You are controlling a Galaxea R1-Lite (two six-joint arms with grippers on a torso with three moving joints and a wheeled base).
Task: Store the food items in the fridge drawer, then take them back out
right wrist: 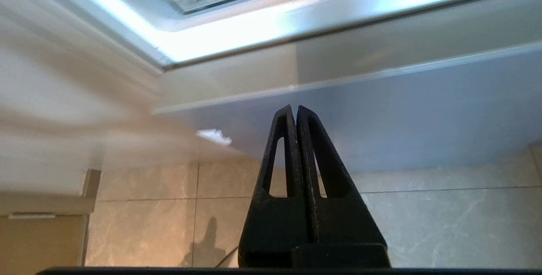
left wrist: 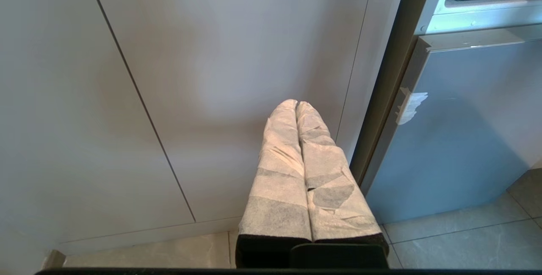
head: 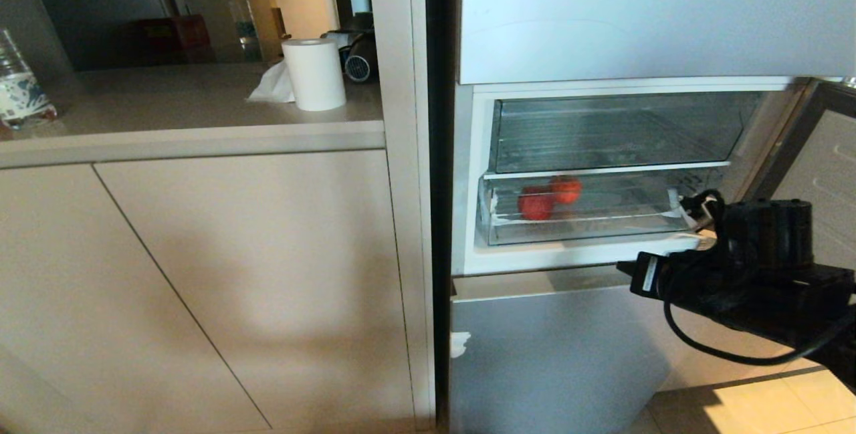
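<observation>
While I hold the rig in front of the open fridge, this is how it reads to me:

Right gripper: fingers pressed together, holding nothing. I see its arm low on the right in the head view, below the fridge opening; the wrist camera looks at the lower fridge door and floor tiles.

Left gripper: padded fingers closed together, empty, parked facing the cabinet doors left of the fridge.

Food items: two red round pieces, touching, toward the left end of the fridge drawer.

Fridge drawer: its long axis runs side to side across the opening, under the upper clear bin.

Key relation: the fruit lies up and to the left of my right gripper, behind the clear front lip. The right arm is nearer.

My judgement: the drawer is pushed in and must slide out before a gripper can come over the lip.
</observation>
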